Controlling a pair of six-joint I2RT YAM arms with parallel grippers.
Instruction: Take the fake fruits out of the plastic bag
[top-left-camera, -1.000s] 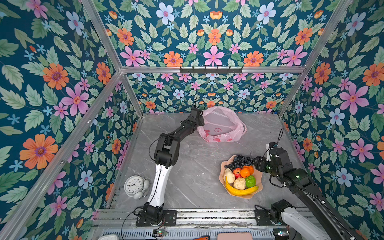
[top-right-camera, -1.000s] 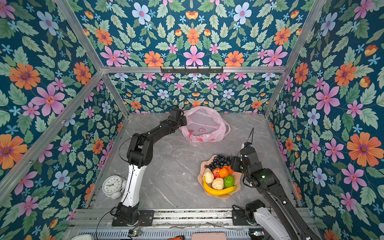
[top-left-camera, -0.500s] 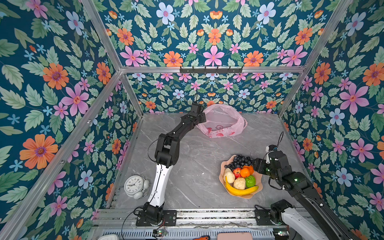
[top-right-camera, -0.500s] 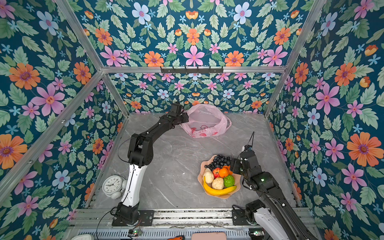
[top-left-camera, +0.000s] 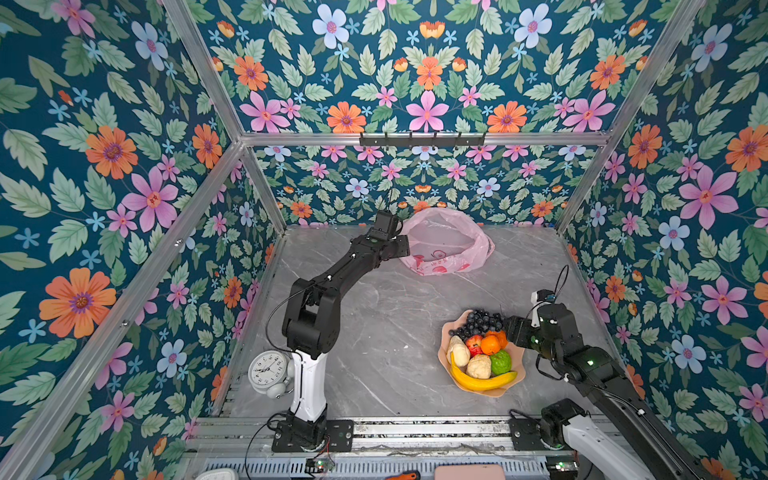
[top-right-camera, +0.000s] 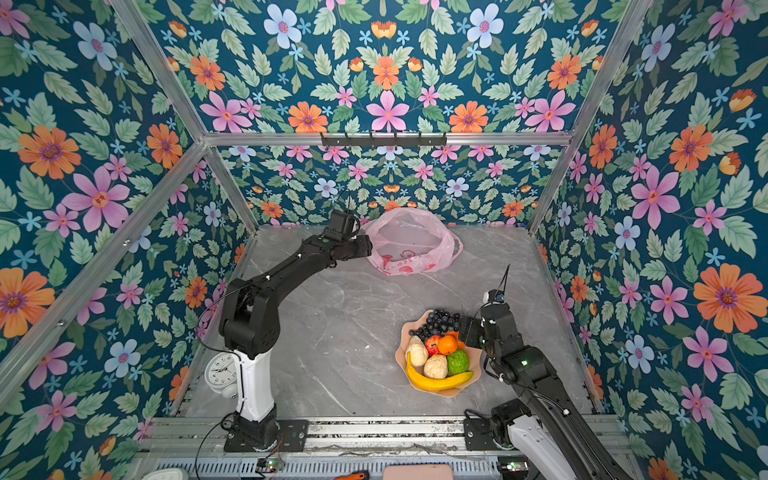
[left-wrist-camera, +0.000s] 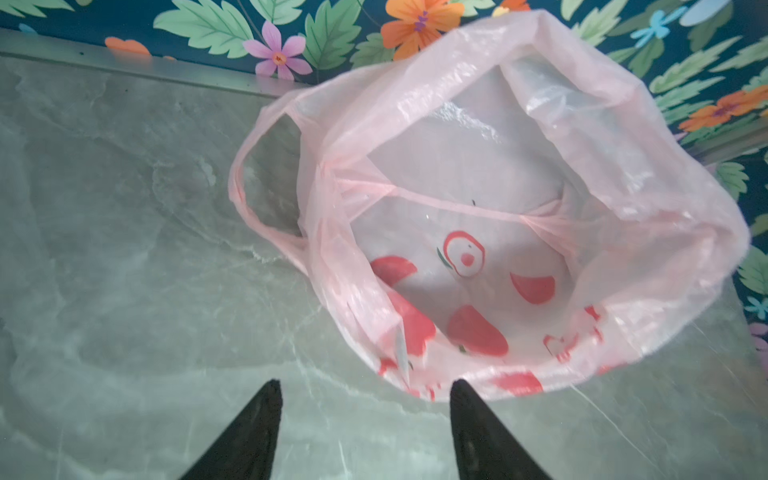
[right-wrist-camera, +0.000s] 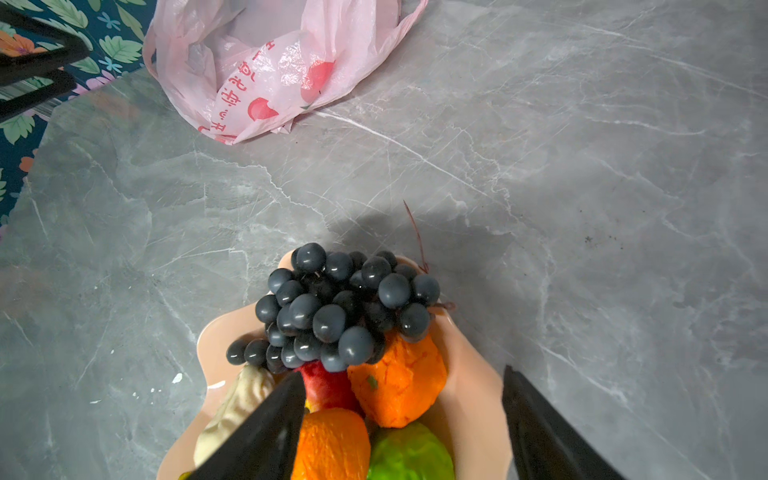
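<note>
Released, plastic bag (left-wrist-camera: 478, 216) slumps open — pink, crinkled, empty.

A thin, translucent pale pink plastic bag (left-wrist-camera: 478, 232) with red printed marks lies crumpled at the back of the table, mouth gaping, nothing visible inside. Well apart from it, glossy fake fruits (top-left-camera: 480, 353) sit heaped together: dark grapes (right-wrist-camera: 340, 307), banana (top-left-camera: 482, 380), orange (top-left-camera: 490, 345), red apple (top-left-camera: 473, 343), bumpy green fruit (top-left-camera: 500, 362).

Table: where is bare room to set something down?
Bare table lies between the bag, the bowl and the left arm's base. It is crowded at the fruit-heaped bowl, beside the right gripper, and around the clock.
</note>
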